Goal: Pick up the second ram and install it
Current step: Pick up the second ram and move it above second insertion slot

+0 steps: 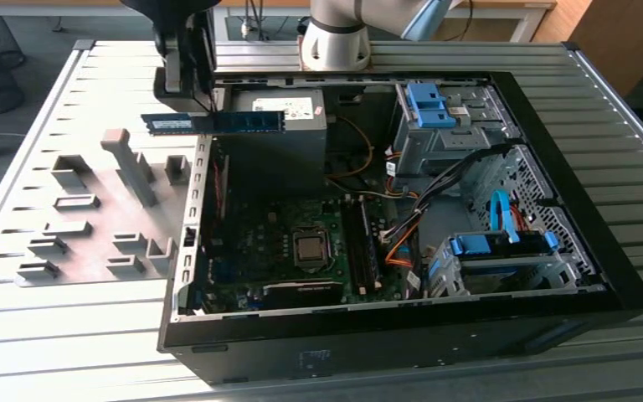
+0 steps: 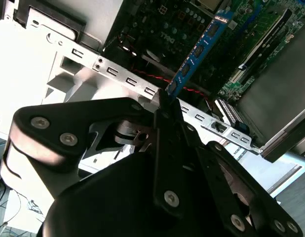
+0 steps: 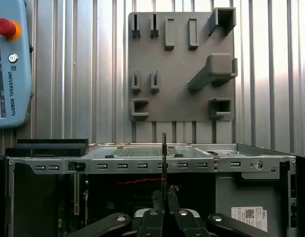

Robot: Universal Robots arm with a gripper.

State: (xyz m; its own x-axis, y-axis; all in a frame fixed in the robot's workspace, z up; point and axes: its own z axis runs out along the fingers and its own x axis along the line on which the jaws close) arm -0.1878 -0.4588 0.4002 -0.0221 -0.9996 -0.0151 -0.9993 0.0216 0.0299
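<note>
Gripper carrying the second ram over the open case

The fingers (image 2: pixel 168 128) are clamping the second ram (image 1: pixel 257 122) near its middle, and the gripper (image 1: pixel 211 110) is holding the blue stick level in the air, long edge down. It is hovering above the computer case (image 1: pixel 618 276) at the wall nearest the grey tray (image 1: pixel 87 230), towards the case's far corner on the exterior view's left. The motherboard (image 1: pixel 260 243) is lying below inside the case. Case and tray are sitting side by side on the slatted metal worktop (image 1: pixel 64 343).
</note>
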